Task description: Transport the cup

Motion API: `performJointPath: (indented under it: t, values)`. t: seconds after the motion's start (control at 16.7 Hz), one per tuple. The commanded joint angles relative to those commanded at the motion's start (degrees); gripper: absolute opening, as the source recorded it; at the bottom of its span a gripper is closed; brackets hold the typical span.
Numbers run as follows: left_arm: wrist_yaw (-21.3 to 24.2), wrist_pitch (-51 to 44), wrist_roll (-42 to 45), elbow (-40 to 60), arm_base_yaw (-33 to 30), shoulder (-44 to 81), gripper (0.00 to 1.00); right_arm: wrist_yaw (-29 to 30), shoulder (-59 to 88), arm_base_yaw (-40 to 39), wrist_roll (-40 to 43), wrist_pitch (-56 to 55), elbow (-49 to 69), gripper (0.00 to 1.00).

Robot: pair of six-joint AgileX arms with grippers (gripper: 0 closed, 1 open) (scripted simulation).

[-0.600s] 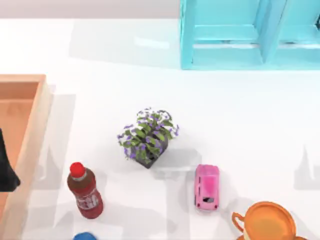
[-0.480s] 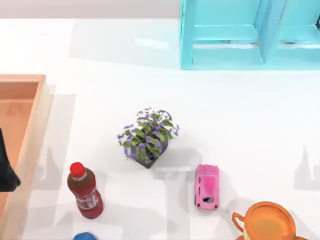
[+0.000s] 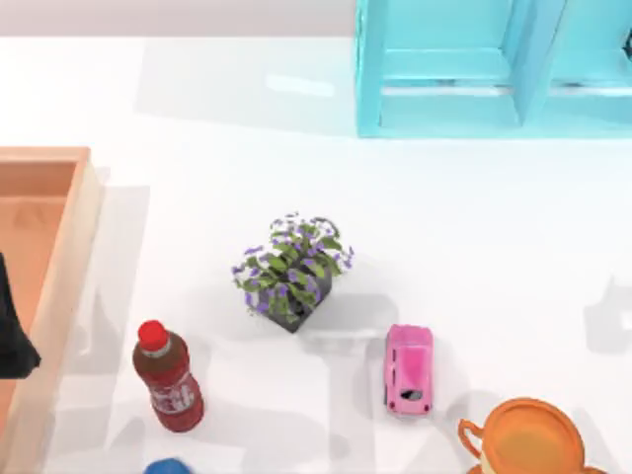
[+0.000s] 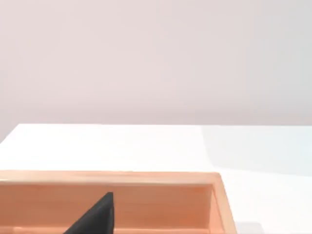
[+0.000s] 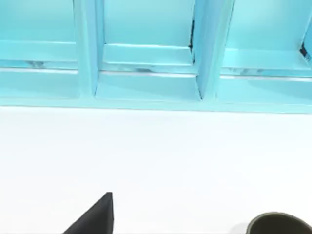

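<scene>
Nothing moved on table | cup [image 3: 529,437] beside pink car [image 3: 409,367] | left arm [image 3: 12,331] parked

Loads of bare bench [image 3: 494,227] mid-right. Pink toy car [image 3: 408,368] sits just beside the cup [image 3: 523,439]; potted plant [image 3: 291,269] and soda bottle [image 3: 168,376] crowd further left.
</scene>
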State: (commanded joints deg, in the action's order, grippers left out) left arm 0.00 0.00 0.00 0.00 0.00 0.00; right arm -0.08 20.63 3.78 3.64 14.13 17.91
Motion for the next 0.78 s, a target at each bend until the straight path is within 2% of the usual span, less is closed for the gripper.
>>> performJointPath:
  t: [0.78]
  values:
    - [0.0,0.0,0.0,0.0,0.0,0.0,1.00,0.1,64.1,11.8,11.3,43.0,54.2,1.00]
